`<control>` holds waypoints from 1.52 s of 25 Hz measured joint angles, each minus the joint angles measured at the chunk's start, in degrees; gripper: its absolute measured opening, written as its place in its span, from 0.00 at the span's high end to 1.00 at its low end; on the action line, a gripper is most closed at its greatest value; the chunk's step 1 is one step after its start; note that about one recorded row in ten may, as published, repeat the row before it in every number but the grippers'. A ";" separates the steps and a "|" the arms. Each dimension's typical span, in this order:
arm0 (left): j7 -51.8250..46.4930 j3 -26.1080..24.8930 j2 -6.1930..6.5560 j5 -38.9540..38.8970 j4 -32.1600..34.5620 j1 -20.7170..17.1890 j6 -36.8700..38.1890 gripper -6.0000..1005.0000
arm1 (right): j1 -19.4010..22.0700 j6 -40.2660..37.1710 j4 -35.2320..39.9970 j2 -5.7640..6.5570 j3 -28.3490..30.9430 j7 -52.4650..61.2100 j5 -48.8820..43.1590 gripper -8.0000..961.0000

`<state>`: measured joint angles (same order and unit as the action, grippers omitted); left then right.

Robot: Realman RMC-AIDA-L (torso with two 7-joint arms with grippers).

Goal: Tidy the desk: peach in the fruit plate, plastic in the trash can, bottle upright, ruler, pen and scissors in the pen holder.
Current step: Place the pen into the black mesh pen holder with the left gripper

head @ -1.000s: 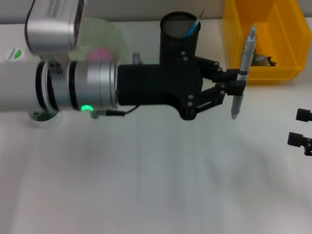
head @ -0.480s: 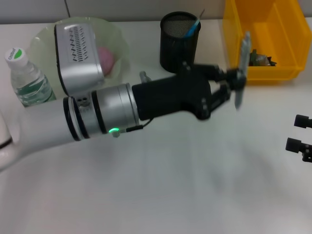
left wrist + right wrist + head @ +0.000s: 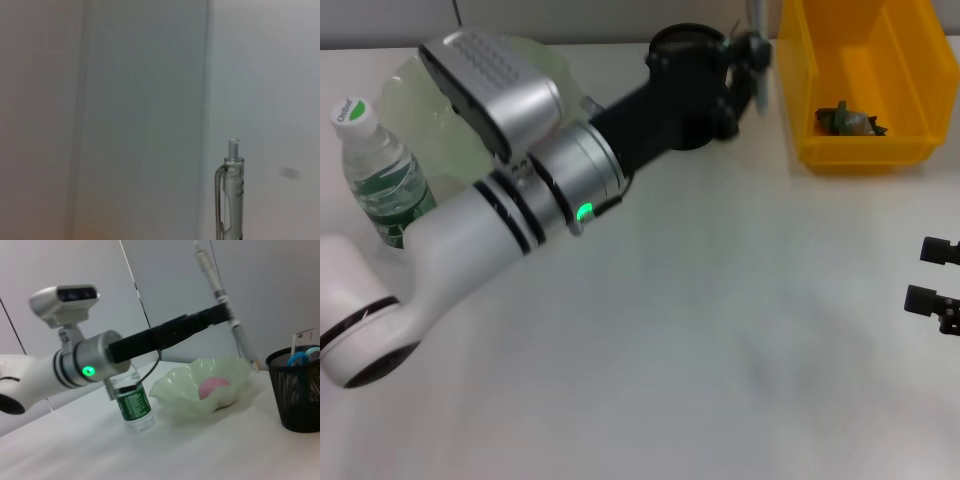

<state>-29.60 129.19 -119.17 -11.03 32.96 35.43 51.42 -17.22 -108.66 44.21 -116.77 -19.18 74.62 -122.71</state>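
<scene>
My left gripper (image 3: pixel 748 52) is shut on the grey pen (image 3: pixel 757 40), holding it upright just above the right rim of the black mesh pen holder (image 3: pixel 682 40). The pen (image 3: pixel 220 295) also shows in the right wrist view, high above the holder (image 3: pixel 297 395), which holds blue-handled scissors (image 3: pixel 300 360) and a clear ruler (image 3: pixel 301 336). In the left wrist view only the pen's top (image 3: pixel 230 200) appears. The peach (image 3: pixel 214 388) lies in the pale green fruit plate (image 3: pixel 175 397). The bottle (image 3: pixel 375 165) stands upright. My right gripper (image 3: pixel 932 276) is open at the right edge.
The yellow bin (image 3: pixel 800 100) at the back right holds crumpled plastic (image 3: pixel 847 120). My left arm (image 3: pixel 530 190) slants across the table from the front left to the holder, covering much of the fruit plate (image 3: pixel 410 80).
My left arm has swung back and leftward, carrying the pen from in front of the yellow bin to above the pen holder. The bottle and plate came more into view. The right gripper stayed put.
</scene>
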 joint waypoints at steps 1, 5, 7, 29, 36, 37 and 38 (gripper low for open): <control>0.00 0.00 0.00 0.00 0.00 0.00 0.00 0.78 | 0.00 0.00 0.00 0.00 0.00 0.00 0.00 0.19; 2.81 0.17 -0.01 -9.11 0.03 1.10 -2.59 0.78 | -0.23 -0.02 0.07 0.01 -0.06 0.66 -0.04 0.19; 4.14 0.00 -0.01 -12.33 0.04 1.45 -2.87 0.78 | -0.31 -0.10 0.21 0.00 -0.06 0.98 -0.05 0.19; 9.27 -2.31 -0.10 -21.44 -2.81 7.74 -11.32 0.76 | -2.71 -1.11 0.59 -0.46 -0.44 2.46 -0.08 0.19; 9.30 -3.26 -0.10 -21.49 -4.21 8.15 -12.71 0.75 | -3.91 -1.16 0.38 -0.48 -1.10 2.55 -0.08 0.19; 9.30 -3.30 -0.10 -21.50 -4.34 8.15 -12.77 0.75 | -4.02 -1.17 0.37 -0.48 -1.14 2.55 -0.08 0.19; 9.30 -3.33 -0.10 -21.50 -4.57 8.19 -12.81 0.75 | -4.12 -1.17 0.36 -0.48 -1.33 2.55 -0.08 0.19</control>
<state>-20.30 125.86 -119.27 -32.53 28.38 43.62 38.61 -21.34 -109.84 44.57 -117.25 -20.51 77.17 -122.79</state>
